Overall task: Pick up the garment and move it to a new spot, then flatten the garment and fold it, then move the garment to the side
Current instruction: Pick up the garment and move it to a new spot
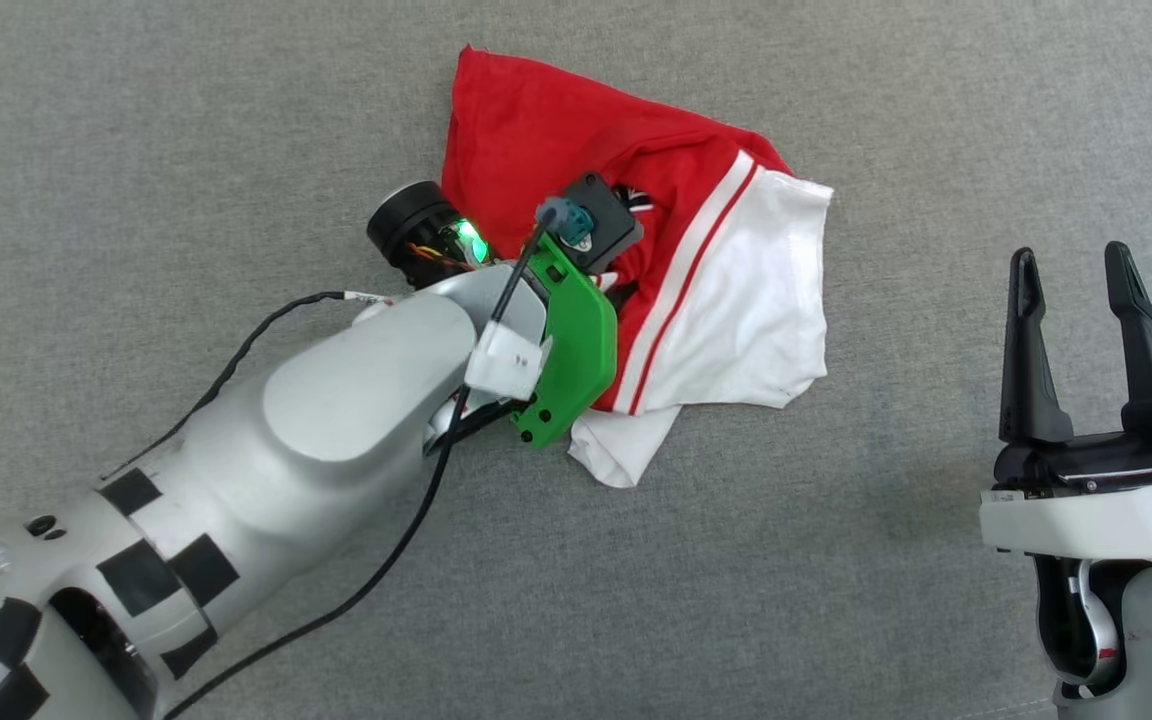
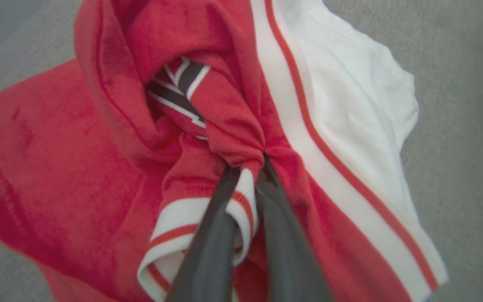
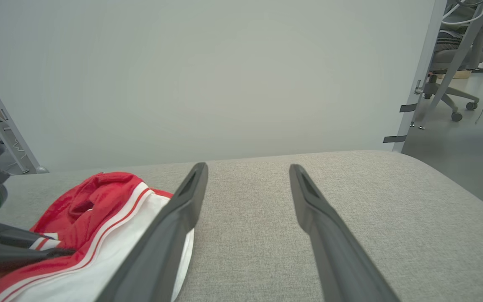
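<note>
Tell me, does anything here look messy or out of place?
The garment lies crumpled in a heap on the grey surface. The left gripper is shut on its striped trim; the right gripper is open, apart from it.

A grey fabric-covered worktop (image 1: 136, 120) seen from above. Just above centre, towards 12 o'clock, lies the garment (image 1: 546, 130), a crumpled red shirt with a white sleeve (image 1: 746, 310) edged in red and white stripes spreading towards 3 o'clock. The silver left arm (image 1: 336, 400) reaches in from 8 o'clock. Its wrist, with a green bracket (image 1: 576, 350) and a black camera block (image 1: 598, 225), sits over the shirt's left side and hides what lies beneath. A black cable (image 1: 376, 575) trails back towards 7 o'clock. At 4 o'clock the right gripper (image 1: 1069, 252) points upward, fingers spread, nothing between them, well apart from the shirt.
</note>
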Tool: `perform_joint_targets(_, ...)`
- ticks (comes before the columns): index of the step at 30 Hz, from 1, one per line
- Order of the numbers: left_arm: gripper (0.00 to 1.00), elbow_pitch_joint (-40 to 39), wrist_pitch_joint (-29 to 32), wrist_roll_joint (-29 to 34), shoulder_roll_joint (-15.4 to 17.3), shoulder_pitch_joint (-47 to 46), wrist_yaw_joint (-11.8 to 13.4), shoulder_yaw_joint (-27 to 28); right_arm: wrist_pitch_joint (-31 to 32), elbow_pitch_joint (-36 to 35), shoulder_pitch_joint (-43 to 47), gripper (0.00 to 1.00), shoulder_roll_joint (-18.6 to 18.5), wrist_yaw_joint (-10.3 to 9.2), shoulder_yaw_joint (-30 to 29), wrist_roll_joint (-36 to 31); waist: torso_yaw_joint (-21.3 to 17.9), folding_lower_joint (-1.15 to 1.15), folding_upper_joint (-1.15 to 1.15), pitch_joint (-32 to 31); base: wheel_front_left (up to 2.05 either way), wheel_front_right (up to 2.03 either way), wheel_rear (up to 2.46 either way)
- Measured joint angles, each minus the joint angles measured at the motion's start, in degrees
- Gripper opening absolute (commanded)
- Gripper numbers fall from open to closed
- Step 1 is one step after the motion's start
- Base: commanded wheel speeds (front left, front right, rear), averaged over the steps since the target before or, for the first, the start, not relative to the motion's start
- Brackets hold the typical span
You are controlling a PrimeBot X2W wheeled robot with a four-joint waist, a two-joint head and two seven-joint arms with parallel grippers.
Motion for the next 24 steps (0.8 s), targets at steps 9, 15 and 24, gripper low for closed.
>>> perform_joint_targets(9,1.0,8.4,-19.5,4.4,-4.9,0.6,0.5,0.6,0.0,0.4,1.8,1.0,0.0,0.0,-0.7,-2.0,2.0,0.0,0.0,-4.8,0.0,0.0,0.0)
perform_joint_targets(15,1.0,8.8,-26.7,5.1,-5.7,4.3,5.3,3.1,0.0,0.4,4.0,1.0,0.0,0.0,-1.6,-2.9,4.3,0.0,0.0,-8.6,0.0,0.0,0.0)
perform_joint_targets(24,1.0,-3.0,-28.0,10.7,-0.9,14.4,16.3,16.2,0.0,0.6,6.2,1.0,0.0,0.0,-2.2,-3.3,8.2,0.0,0.0,-12.9,0.0,0.0,0.0)
